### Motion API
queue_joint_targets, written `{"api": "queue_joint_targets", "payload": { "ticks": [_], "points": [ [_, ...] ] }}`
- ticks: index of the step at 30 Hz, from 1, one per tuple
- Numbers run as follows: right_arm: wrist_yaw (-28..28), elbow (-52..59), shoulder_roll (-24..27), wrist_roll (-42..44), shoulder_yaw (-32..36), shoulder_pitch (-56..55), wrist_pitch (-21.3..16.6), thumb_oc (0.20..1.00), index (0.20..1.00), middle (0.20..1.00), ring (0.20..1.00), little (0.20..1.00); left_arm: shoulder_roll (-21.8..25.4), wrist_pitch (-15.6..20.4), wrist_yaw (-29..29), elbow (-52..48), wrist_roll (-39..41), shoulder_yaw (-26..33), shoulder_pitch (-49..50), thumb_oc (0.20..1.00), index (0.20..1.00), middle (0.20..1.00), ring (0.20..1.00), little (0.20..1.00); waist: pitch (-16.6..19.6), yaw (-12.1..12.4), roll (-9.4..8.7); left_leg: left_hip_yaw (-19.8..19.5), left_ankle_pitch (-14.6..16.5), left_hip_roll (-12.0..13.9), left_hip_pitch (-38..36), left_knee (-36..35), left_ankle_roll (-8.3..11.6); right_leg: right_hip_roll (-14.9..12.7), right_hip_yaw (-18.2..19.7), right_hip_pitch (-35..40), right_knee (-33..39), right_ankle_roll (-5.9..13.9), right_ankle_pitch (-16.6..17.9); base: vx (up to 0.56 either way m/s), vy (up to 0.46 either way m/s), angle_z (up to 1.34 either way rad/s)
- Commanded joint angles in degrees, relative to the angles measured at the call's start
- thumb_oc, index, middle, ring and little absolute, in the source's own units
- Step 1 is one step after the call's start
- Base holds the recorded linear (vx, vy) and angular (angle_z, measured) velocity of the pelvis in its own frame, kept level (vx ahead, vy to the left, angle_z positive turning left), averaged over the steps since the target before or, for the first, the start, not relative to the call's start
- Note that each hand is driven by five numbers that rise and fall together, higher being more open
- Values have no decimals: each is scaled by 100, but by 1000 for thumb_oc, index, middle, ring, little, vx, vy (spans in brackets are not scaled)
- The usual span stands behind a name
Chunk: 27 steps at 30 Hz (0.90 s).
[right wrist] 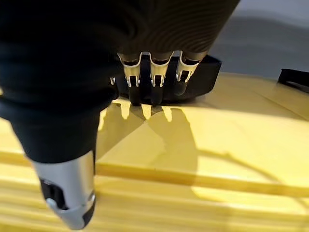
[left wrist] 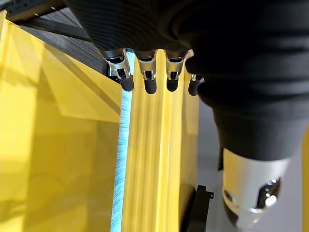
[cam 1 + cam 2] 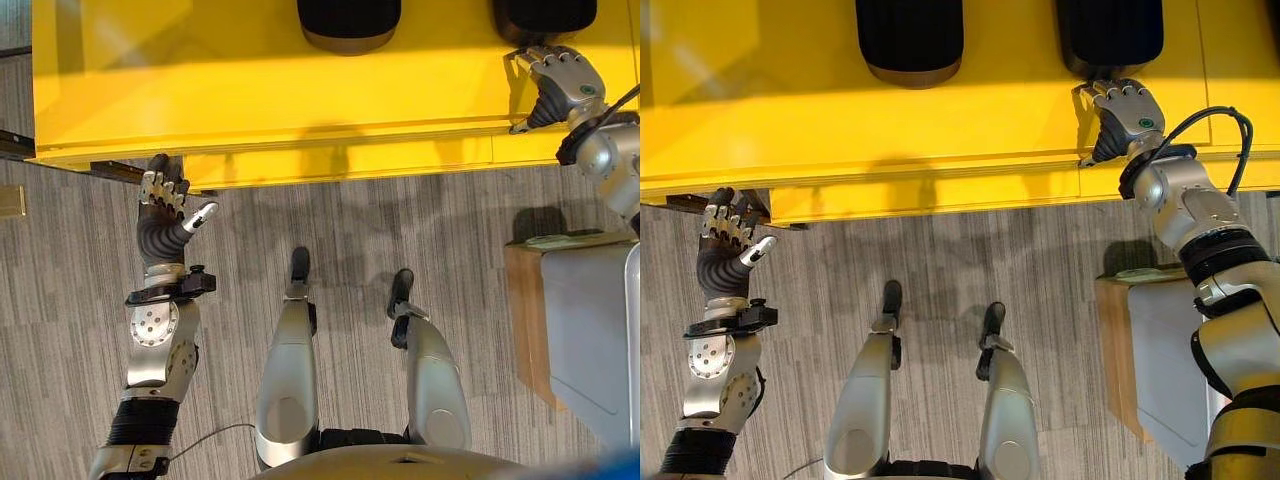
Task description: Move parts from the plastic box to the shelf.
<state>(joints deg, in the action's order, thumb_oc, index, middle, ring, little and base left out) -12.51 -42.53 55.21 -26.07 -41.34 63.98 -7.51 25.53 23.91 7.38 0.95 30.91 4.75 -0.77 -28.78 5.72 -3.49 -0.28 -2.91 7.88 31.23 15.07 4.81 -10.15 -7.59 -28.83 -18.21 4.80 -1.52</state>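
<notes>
Now the right hand (image 3: 1125, 112) reaches over the yellow shelf (image 3: 250, 90) with fingers (image 1: 155, 82) loosely out, holding nothing, tips at a black part (image 3: 1110, 35). It could slip or get pushed back. The left hand (image 3: 165, 210) waits open by the shelf's edge.

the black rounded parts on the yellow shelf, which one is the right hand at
The black rounded part on the robot's right; the right hand has its fingertips at its edge. The other black rounded part lies apart from both hands.
</notes>
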Motion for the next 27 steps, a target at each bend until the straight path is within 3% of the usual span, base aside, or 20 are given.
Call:
{"api": "queue_joint_targets", "payload": {
  "ticks": [1,8,11,12,13,17,27],
  "points": [
    [-191,71,129,241,-105,641,33,1000,1000,1000,1000,1000,264,260,-58,-579,16,170,191,1000,1000,1000,1000,1000,166,34,-47,-49,661,404,194,679,142,-358,-27,637,296,237,-44,0,0,0],
    [-206,342,33,284,303,102,15,1000,1000,1000,1000,1000,197,223,-56,-547,-4,169,187,1000,1000,1000,1000,1000,151,-2,-33,-48,661,394,202,681,129,-357,-15,614,283,235,-43,0,0,0],
    [-239,1246,-240,447,1317,-1103,-86,1000,1000,1000,1000,1000,90,190,-2,-507,-79,227,163,1000,1000,1000,1000,1000,144,-91,-24,-34,697,389,211,735,110,-359,-8,614,266,240,-49,0,0,0],
    [-237,1254,-239,445,1330,-1117,-84,1000,1000,1000,1000,1000,95,190,-2,-507,-79,223,163,1000,1000,1000,1000,1000,146,-84,-26,-33,697,389,211,735,110,-359,-7,613,266,240,-49,0,0,0],
    [-274,1745,-464,599,1854,-1731,-200,1000,1000,1000,1000,1000,50,177,23,-541,-113,231,147,1000,1000,1000,1000,1000,143,-146,-39,-29,719,399,211,759,100,-361,-6,639,290,248,-32,0,0,0],
    [-281,2742,-1040,941,2656,-2941,-427,1000,1000,1000,1000,1000,-26,107,50,-574,-197,199,160,1000,1000,1000,1000,1000,197,-273,-59,-10,734,400,153,746,86,-368,9,718,327,261,-18,-2,18,0],
    [31,4250,-2242,2373,3696,-4853,-936,1000,1000,1000,1000,1000,-16,-24,-104,-582,-113,38,360,1000,1000,1000,1000,1000,588,-491,-65,68,520,507,-508,170,122,-426,35,1247,824,356,165,23,-6,-3]
  ]
}}
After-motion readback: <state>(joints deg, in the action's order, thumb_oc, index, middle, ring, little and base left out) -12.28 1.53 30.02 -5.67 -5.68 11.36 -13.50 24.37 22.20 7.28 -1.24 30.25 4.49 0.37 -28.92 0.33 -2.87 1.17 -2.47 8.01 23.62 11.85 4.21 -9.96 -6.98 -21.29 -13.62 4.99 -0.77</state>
